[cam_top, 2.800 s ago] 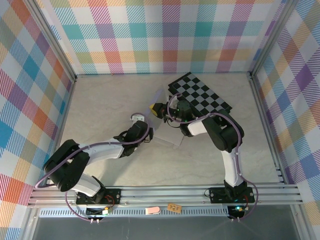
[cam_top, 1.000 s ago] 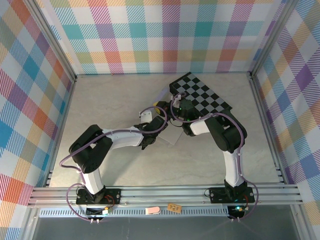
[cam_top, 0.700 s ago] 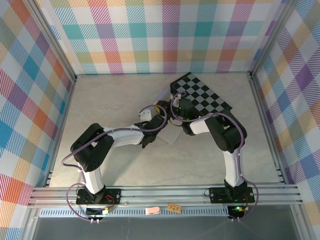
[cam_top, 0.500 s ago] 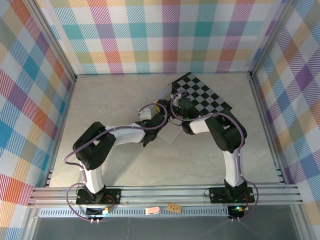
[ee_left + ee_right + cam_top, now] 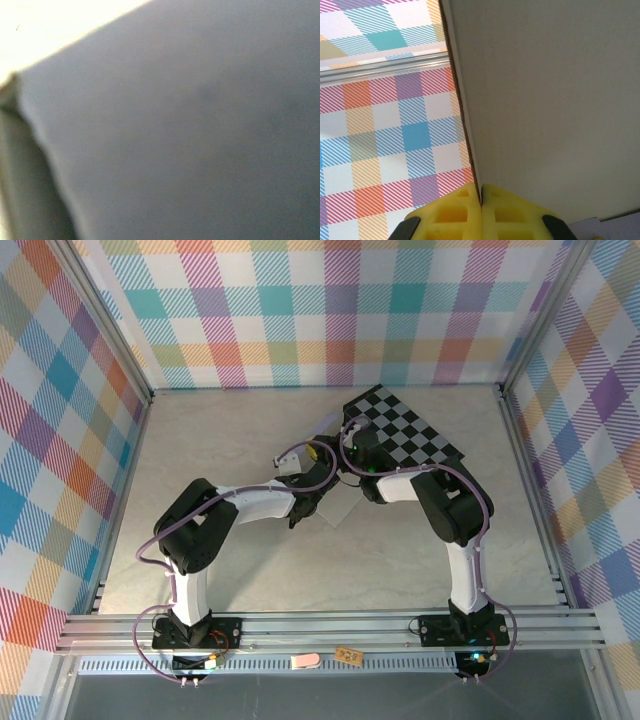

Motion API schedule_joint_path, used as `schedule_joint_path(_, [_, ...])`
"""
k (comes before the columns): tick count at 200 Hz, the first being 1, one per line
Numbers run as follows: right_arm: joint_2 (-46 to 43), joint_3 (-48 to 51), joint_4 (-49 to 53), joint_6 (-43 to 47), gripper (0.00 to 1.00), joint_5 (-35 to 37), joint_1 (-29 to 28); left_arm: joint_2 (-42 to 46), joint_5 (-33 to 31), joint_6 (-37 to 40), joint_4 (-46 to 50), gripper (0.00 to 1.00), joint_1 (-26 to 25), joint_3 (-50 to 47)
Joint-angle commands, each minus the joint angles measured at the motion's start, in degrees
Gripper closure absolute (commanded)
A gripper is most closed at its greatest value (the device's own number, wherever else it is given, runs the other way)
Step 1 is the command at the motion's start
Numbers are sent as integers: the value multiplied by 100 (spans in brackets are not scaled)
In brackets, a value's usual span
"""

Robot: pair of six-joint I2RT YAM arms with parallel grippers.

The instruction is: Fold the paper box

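The paper box (image 5: 338, 508) is a pale lavender sheet with an off-white reverse, held tilted up near the table's middle. In the right wrist view its off-white face (image 5: 550, 100) rises from the yellow pads (image 5: 510, 215), and my right gripper (image 5: 481, 202) is shut on its edge. From above, the right gripper (image 5: 320, 453) sits at the sheet's far side. My left gripper (image 5: 306, 500) lies against the sheet's near left part, its fingers hidden. A blurred lavender-grey surface of the paper box (image 5: 190, 125) presses close to the left wrist camera.
A black-and-white checkerboard (image 5: 405, 430) lies just right of and behind both grippers. Plaid walls and metal rails (image 5: 520, 490) enclose the table. Two small items rest on the front rail (image 5: 330, 657).
The left arm has moved slightly toward the back, pressing in against the sheet. The right gripper keeps its hold and has shifted slightly toward the back.
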State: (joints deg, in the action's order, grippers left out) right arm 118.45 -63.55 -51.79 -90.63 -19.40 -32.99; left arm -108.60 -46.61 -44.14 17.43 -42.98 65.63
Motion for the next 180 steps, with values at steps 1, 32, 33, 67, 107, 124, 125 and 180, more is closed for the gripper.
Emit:
schedule_joint_path(1, [-17, 14, 917, -106, 100, -192, -154, -56, -367, -84, 198, 100, 98, 316])
schedule_joint_path(32, [-96, -42, 1101, -76, 96, -135, -162, -57, -399, -253, 445, 100, 132, 441])
schedule_joint_path(33, [-104, -43, 1110, -72, 95, -135, -163, -53, -396, -257, 450, 100, 132, 442])
schedule_joint_path(67, [-537, -226, 1834, 256, 43, -56, -96, 225, -465, -49, 653, 100, 202, 338])
schedule_joint_path(107, [-1311, -710, 3237, 986, 15, -45, 141, 1044, 80, 672, 513, 100, 632, -243])
schedule_joint_path(124, [-1598, -799, 3831, 1219, 13, 10, 252, 1373, 168, 1016, 503, 100, 752, -411])
schedule_joint_path(125, [-1607, -799, 3863, 1226, 13, 12, 260, 1383, 169, 1041, 505, 100, 759, -415])
schedule_joint_path(180, [-1968, -587, 5121, 1576, 17, 355, 330, 2046, -283, 2020, 1065, 100, 783, -305])
